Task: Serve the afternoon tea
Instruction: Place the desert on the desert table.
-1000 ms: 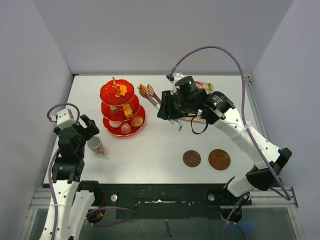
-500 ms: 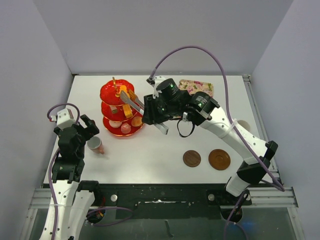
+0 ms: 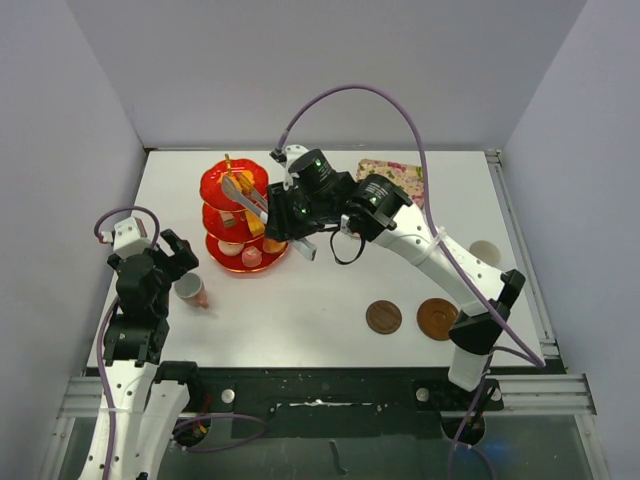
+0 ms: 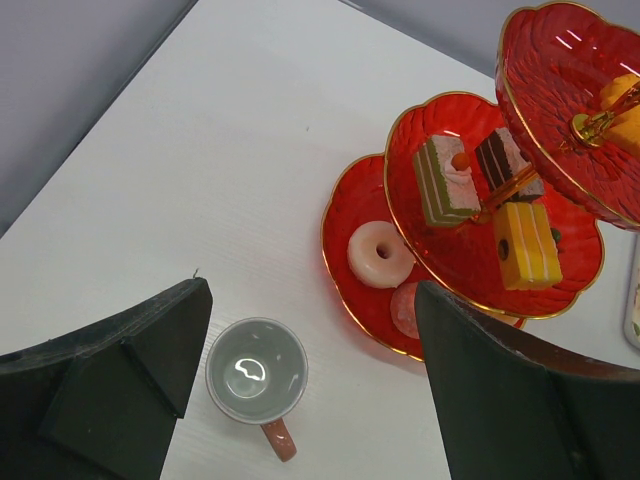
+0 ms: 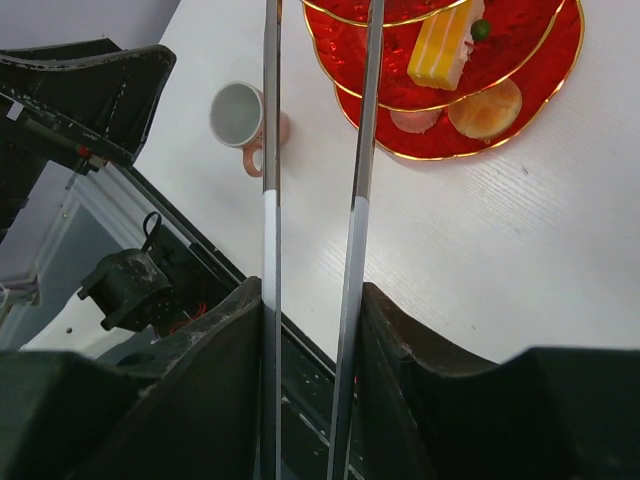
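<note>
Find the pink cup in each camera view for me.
Top external: pink cup at left, just below mid-height.
Left wrist: the cup at bottom, left of centre.
Right wrist: the cup at upper left.
Shared landmark: the red three-tier stand, near the cup in every view.

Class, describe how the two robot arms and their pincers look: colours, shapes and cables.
The left arm and right arm have white links with black joints. A purple cable loops along each. The left pincer and right pincer each have two broad matte-black fingers.
</note>
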`<action>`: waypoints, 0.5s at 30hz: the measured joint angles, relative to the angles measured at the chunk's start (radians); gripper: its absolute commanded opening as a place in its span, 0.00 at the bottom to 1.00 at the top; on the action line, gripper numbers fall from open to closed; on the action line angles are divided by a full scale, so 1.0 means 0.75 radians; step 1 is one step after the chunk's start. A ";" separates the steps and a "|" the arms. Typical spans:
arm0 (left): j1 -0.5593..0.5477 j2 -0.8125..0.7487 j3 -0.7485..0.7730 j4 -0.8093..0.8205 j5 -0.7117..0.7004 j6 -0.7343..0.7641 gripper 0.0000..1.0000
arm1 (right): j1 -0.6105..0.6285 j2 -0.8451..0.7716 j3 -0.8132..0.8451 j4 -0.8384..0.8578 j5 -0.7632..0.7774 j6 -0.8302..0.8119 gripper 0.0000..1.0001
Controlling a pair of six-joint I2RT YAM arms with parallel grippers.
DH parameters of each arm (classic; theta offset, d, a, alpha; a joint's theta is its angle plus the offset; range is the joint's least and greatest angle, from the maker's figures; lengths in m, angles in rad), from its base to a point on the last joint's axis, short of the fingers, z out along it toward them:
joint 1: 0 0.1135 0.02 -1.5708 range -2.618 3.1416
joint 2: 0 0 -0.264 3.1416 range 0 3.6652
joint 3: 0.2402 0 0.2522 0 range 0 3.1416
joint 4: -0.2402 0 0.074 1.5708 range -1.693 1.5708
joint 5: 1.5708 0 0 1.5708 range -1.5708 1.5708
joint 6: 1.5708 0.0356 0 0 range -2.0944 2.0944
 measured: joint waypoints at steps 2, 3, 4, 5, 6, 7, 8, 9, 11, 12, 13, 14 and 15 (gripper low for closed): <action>-0.001 0.000 0.000 -0.001 0.000 0.000 0.82 | 0.003 0.025 0.023 -0.001 -0.001 -0.005 0.10; -0.001 0.000 0.000 -0.001 0.000 0.000 0.81 | 0.005 0.036 0.028 -0.001 -0.001 -0.007 0.10; -0.001 0.000 0.000 -0.001 0.000 0.000 0.82 | 0.005 0.048 0.041 -0.007 -0.002 -0.008 0.10; -0.001 0.000 0.000 -0.001 0.000 0.000 0.82 | 0.005 0.054 0.044 -0.007 -0.004 -0.008 0.10; -0.001 0.000 0.000 -0.001 0.000 0.000 0.82 | 0.005 0.065 0.053 -0.010 -0.004 -0.011 0.10; -0.001 0.000 0.000 -0.001 0.000 0.000 0.82 | 0.005 0.076 0.062 -0.009 -0.005 -0.013 0.10; -0.002 0.001 0.000 -0.001 0.000 -0.001 0.82 | 0.006 0.088 0.071 -0.009 -0.004 -0.017 0.10; -0.002 0.002 0.000 -0.001 0.000 0.000 0.81 | 0.006 0.096 0.073 -0.008 -0.005 -0.019 0.10; -0.003 0.004 0.000 -0.001 0.000 0.000 0.82 | 0.006 0.122 0.091 -0.013 -0.005 -0.026 0.11; -0.004 0.005 0.000 -0.001 0.000 0.000 0.81 | 0.006 0.136 0.106 -0.017 -0.005 -0.032 0.11; -0.005 0.005 0.000 -0.001 0.000 0.000 0.81 | 0.006 0.152 0.119 -0.018 -0.006 -0.036 0.11; -0.005 0.005 0.000 -0.001 0.000 0.000 0.82 | 0.006 0.166 0.130 -0.017 -0.006 -0.039 0.11; -0.006 0.006 0.000 -0.001 0.000 0.000 0.82 | 0.006 0.178 0.138 -0.015 -0.006 -0.041 0.12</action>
